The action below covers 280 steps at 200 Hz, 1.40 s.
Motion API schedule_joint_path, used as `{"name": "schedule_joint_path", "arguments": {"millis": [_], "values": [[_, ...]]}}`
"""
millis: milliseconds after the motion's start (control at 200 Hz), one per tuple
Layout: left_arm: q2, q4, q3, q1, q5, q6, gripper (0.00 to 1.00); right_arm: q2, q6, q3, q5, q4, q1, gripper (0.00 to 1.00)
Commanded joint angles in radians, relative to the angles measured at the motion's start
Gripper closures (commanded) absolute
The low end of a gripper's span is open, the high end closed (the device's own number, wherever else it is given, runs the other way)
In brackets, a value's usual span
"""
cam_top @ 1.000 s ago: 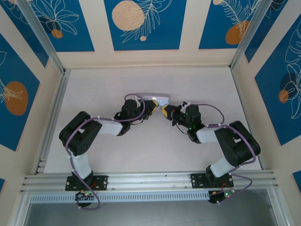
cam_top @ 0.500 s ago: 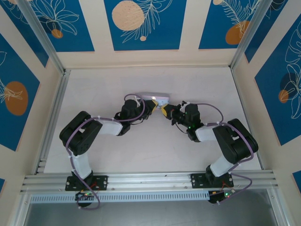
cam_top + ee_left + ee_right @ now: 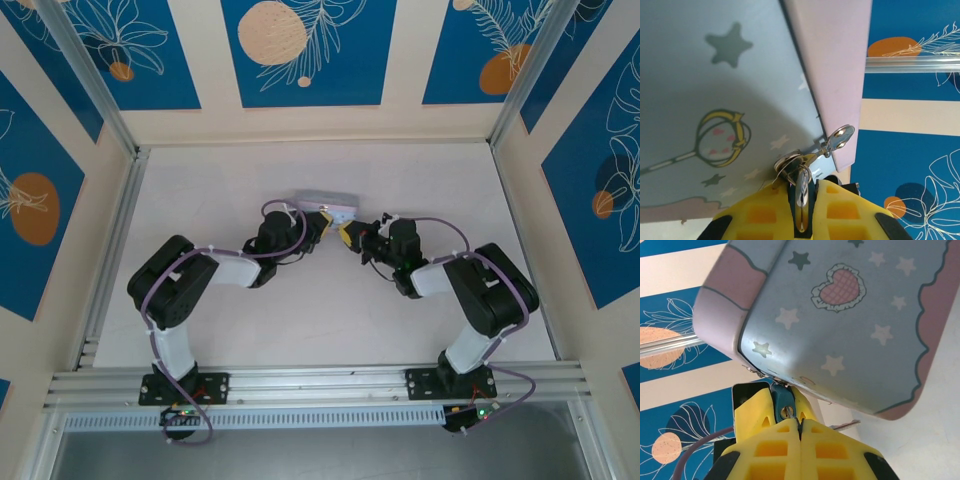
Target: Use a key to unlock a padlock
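The padlock (image 3: 782, 400) has a dark teal body with a brass keyhole. Its shiny shackle (image 3: 802, 196) runs through the metal latch (image 3: 790, 162) of a pale blue tin (image 3: 327, 206). My left gripper (image 3: 802, 185) is shut on the padlock body, its yellow fingers (image 3: 752, 410) on both sides. My right gripper (image 3: 800, 421) is shut on the key (image 3: 789, 411), a thin sliver whose tip sits in the keyhole. In the top view, the left gripper (image 3: 328, 222) and right gripper (image 3: 348, 237) meet nose to nose just in front of the tin.
The tin with its star and heart print (image 3: 840, 315) looms close over both grippers. A thin metal strip (image 3: 845, 425) pokes out beside the right fingers. White table (image 3: 230, 180) spreads around, with aluminium rails (image 3: 110, 240) and patterned walls at its edges.
The right gripper has edged left and slightly away toward the left gripper. The tin has shifted a little and shows a greyer face. Both grips have stayed shut.
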State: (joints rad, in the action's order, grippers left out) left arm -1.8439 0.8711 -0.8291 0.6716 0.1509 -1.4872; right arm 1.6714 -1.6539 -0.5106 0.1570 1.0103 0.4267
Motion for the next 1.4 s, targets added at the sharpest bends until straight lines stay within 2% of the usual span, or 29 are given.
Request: {"name": "schedule_joint_path", "arguments": {"millis": [0, 290, 545, 705, 1040, 1395], "values": [[-0.005, 0.056, -0.034, 0.025, 0.075, -0.005, 1.0, 0.024, 0.038, -0.038, 0.019, 0.008, 0.027, 1.0], [-0.001, 0.044, -0.032, 0.024, 0.082, -0.001, 1.0, -0.024, 0.139, -0.068, 0.015, -0.129, 0.016, 1.0], [0.006, 0.046, -0.024, 0.024, 0.087, 0.0, 1.0, -0.024, 0.14, -0.065, 0.032, -0.124, -0.022, 1.0], [0.008, 0.05, -0.024, 0.025, 0.087, 0.0, 1.0, -0.016, 0.141, -0.073, 0.041, -0.121, -0.005, 1.0], [0.006, 0.062, -0.028, 0.03, 0.088, -0.008, 1.0, 0.06, -0.03, -0.07, 0.05, 0.086, 0.017, 1.0], [0.039, 0.075, -0.024, 0.032, 0.093, -0.027, 1.0, 0.051, 0.032, -0.047, 0.062, 0.012, -0.02, 1.0]]}}
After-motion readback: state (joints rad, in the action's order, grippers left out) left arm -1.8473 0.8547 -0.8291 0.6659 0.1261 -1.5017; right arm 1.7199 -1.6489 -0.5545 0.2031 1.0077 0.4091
